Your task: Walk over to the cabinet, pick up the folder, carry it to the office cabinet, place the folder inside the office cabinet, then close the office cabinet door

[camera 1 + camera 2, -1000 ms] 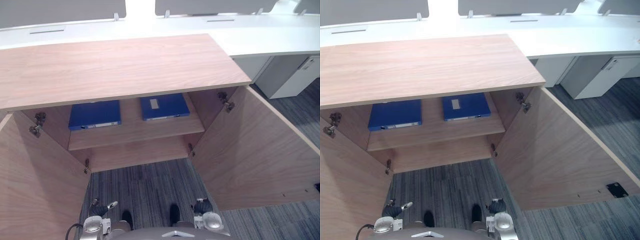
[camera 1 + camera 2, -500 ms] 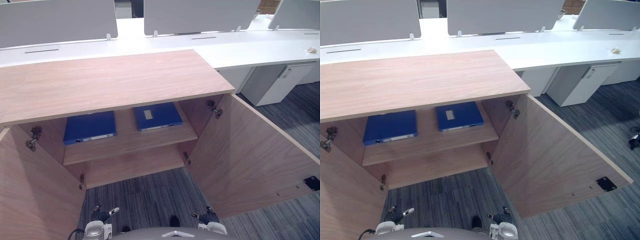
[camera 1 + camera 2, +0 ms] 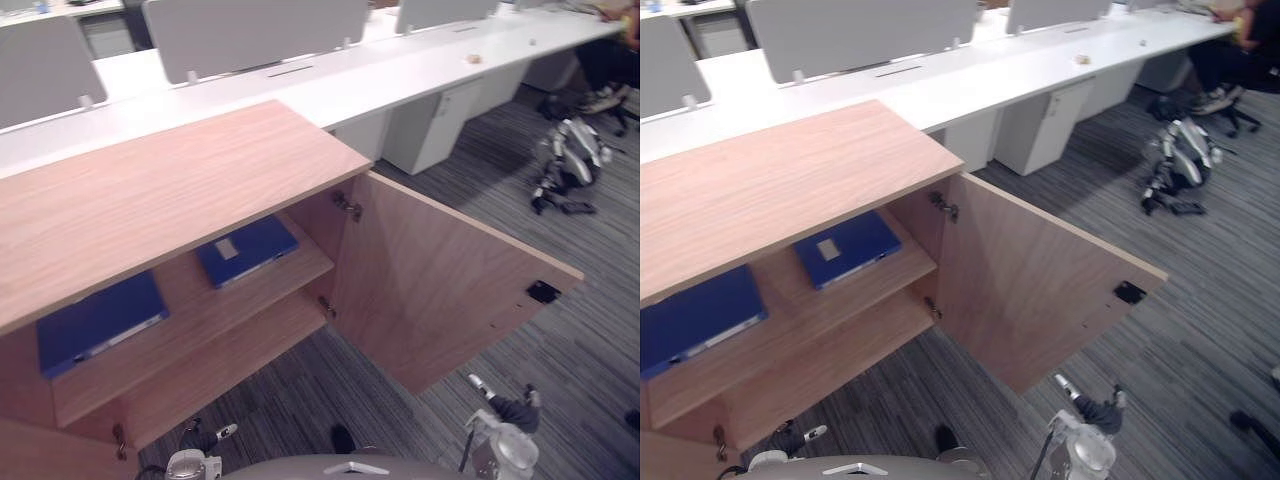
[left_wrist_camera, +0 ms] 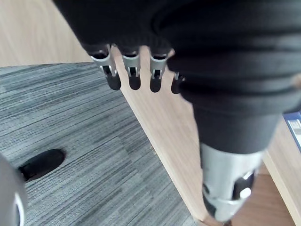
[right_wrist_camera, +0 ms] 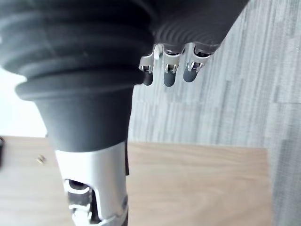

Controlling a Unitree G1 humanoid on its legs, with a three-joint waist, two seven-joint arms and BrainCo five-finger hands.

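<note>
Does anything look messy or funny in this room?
One thing: a grey and black object lies sprawled on the striped carpet near the white desks; I cannot tell what it is. The wooden cabinet's door stands wide open, with two blue folders lying flat on its shelf.

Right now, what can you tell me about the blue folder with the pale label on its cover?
The blue folder is a thin, dark-blue binder, seemingly plastic-covered, with a small pale rectangular label on its cover. It lies closed and flat on the upper shelf of the open wooden cabinet, at the shelf's right end near the door hinge, its back part tucked under the cabinet's top. Only the shelf touches it; a second blue folder lies apart to its left.
</note>
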